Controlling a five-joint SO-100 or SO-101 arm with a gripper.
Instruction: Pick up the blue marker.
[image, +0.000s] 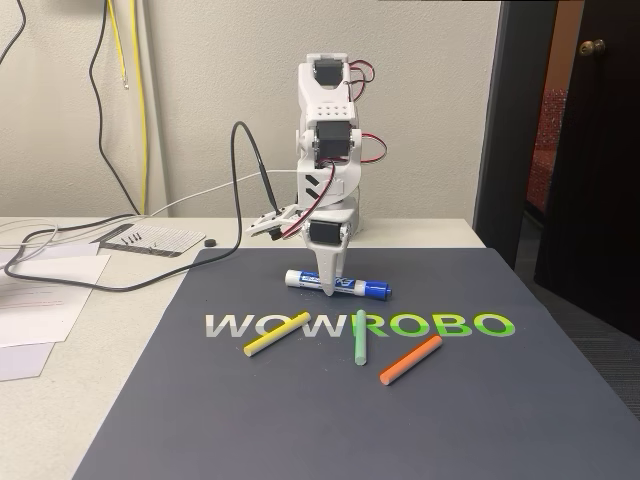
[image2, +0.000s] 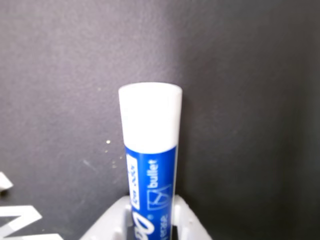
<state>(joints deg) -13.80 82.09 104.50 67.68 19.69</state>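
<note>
The blue marker lies flat on the dark mat, with its white end to the left and its dark blue cap to the right in the fixed view. My gripper points straight down onto the marker's middle. In the wrist view the marker runs up from between my white fingers, which press against both sides of its blue label. The gripper is shut on the marker, which rests on the mat.
Nearer the camera on the mat lie a thin yellow stick, a green stick and an orange stick. Papers and black cables lie at the left. A dark door stands at the right.
</note>
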